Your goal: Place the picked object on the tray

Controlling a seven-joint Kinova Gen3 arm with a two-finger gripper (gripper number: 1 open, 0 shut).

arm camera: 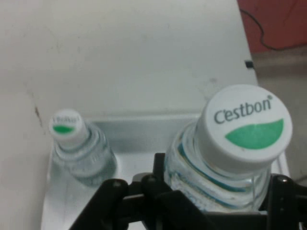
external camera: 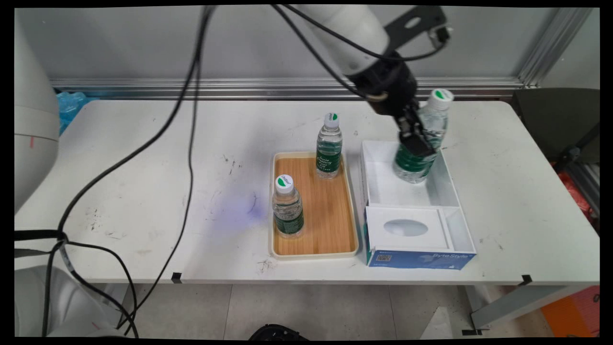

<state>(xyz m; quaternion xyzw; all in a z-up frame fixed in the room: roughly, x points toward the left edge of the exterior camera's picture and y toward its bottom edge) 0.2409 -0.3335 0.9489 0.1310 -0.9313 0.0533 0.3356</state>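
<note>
Fingers [external camera: 417,139] hide held bottle's [external camera: 421,143] label middle.

You see a white table [external camera: 143,158] spanning the frame. At its lower center lies a wooden tray [external camera: 330,215]; just right of it sits a white box [external camera: 450,191], blue-fronted.

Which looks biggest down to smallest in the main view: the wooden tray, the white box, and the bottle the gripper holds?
1. White box, with the largest outline.
2. Wooden tray, slightly smaller, though it's close.
3. Held bottle, clearly the smallest, tilted in the gripper over the box.
</note>
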